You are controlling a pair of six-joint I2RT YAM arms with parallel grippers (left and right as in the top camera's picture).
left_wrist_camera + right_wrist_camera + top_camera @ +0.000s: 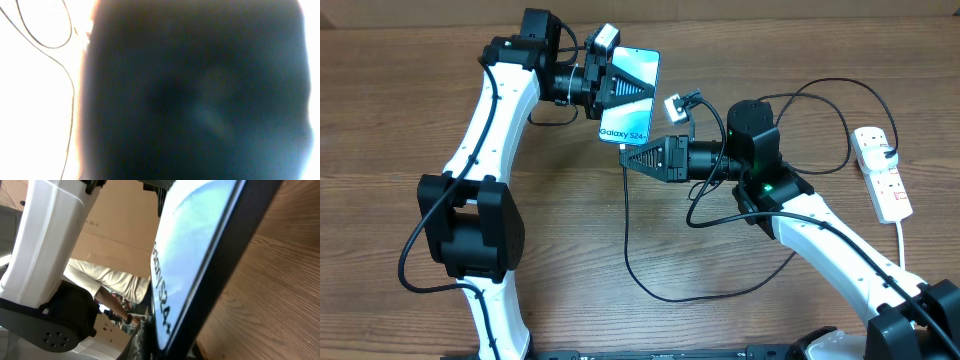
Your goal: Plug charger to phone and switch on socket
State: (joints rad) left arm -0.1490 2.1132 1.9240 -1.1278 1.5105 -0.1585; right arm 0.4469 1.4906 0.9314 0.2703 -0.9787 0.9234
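Clamping phone (642,65) in left claw (632,88) toward far edge of the surface — wrist view smothered dark; right claw (626,156) by charger (624,220) — can't tell its grip.

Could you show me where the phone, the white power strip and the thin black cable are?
phone (630,120): overhead view, lower screen just above the Galaxy S24 text.
power strip (885,175): overhead view, middle of its white body.
charger cable (624,210): overhead view, straight stretch below the phone.
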